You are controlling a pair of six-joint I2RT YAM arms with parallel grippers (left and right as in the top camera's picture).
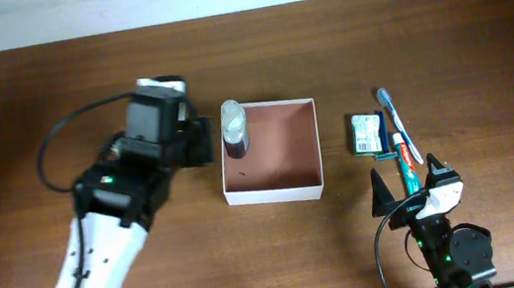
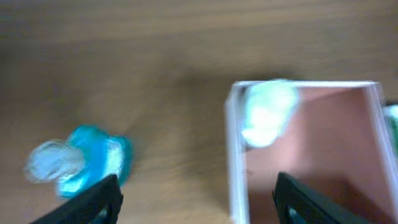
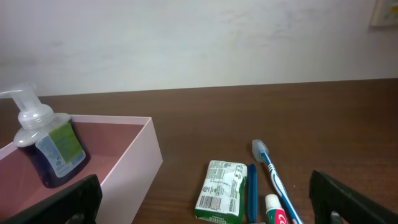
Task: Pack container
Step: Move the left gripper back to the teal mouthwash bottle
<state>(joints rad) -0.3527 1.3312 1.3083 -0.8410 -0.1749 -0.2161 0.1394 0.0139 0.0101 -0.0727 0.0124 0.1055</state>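
The container point(image 1: 275, 194) is a square white-walled box with a reddish-brown inside at the table's middle. It also shows in the left wrist view point(image 2: 235, 162) and the right wrist view point(image 3: 134, 168). A clear-topped pump bottle point(image 1: 234, 130) with dark liquid stands upright in its far-left corner, also seen in the right wrist view point(image 3: 50, 149). My left gripper point(image 1: 201, 141) is open and empty at the container's left wall; in its own blurred view point(image 2: 199, 208) that wall lies between its fingers. My right gripper point(image 1: 408, 192) is open and empty, near the table's front right, on the near side of the toiletries.
Right of the container lie a green-and-white packet point(image 1: 366, 134) point(image 3: 221, 190), a blue-and-white toothbrush point(image 1: 399, 125) point(image 3: 273, 177), a toothpaste tube point(image 1: 405, 166) point(image 3: 277, 211) and a thin blue stick point(image 3: 252, 193). A blurred blue-and-clear object point(image 2: 87, 160) lies left of the container, under my left arm.
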